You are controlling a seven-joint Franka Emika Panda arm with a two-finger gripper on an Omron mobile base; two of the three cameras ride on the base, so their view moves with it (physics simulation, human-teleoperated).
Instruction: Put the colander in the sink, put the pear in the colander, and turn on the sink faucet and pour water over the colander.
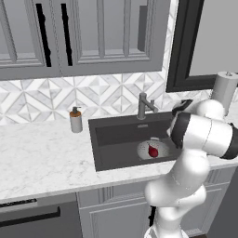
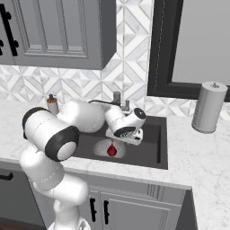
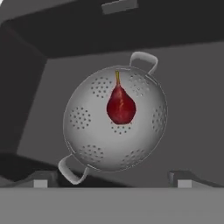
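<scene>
Charcoal sink (image 1: 107,135), set in white marble: holds the colander (image 3: 87,135); first step done. Colander: silver-grey, perforated, loop handles at 1 and 7 o'clock in the hand view. Faucet (image 1: 143,106): no water seen; turning on and pouring judged outstanding. Pear (image 3: 120,106): dark red, stem toward 12 o'clock, resting inside the colander; second step done. Gripper (image 3: 109,183): above the colander, jaws spread wide, holding nothing.

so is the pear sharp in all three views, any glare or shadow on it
Hand view: pear crisp, soft sheen, no hard glare, faint shadow on the colander. Left base view: pear small and coarse. Right base view: slightly blurred, hand overhangs it.
</scene>
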